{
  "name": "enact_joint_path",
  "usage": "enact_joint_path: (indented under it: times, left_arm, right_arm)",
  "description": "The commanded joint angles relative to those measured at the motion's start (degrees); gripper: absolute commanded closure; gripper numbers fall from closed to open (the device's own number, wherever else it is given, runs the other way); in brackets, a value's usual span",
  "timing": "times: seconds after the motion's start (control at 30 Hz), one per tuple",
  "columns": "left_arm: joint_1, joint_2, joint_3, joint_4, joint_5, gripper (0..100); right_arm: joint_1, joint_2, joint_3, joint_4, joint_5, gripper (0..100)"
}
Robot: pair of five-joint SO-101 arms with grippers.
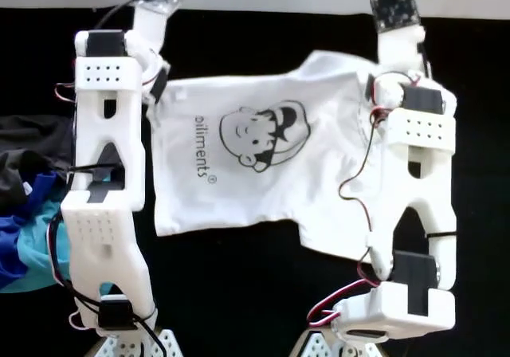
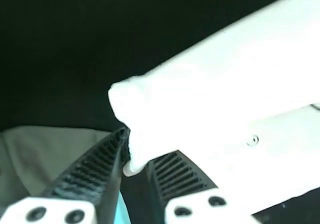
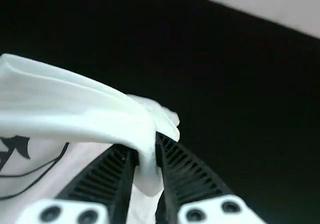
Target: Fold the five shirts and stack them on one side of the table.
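L & R jaws were clamped on thin edge pinches of the white cartoon-print cotton shirt (image 1: 239, 190), upper frame, so uneven pull could've slipped one loose.

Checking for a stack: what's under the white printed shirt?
Black table covering shows around the white printed shirt; no other garment sticks out. What lies beneath its middle is hidden. The left claw and right claw pinch its far edge.
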Motion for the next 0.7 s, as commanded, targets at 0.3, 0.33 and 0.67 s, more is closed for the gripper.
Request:
enact_joint_path:
  times: [0.3,0.33,0.67]
  left_arm:
    - [1.01,-0.31,0.13,11.78,-0.35,99]
    - [1.01,-0.31,1.71,11.78,-0.35,99]
    - [1.89,-15.43,28.18,11.78,-0.53,99]
  right_arm:
    - [-0.13,-0.57,4.62,16.92,0.44,99.3]
    - [-0.22,-0.66,4.62,18.95,0.53,99.3]
    - [-0.4,-12.0,5.67,35.3,0.35,99.3]
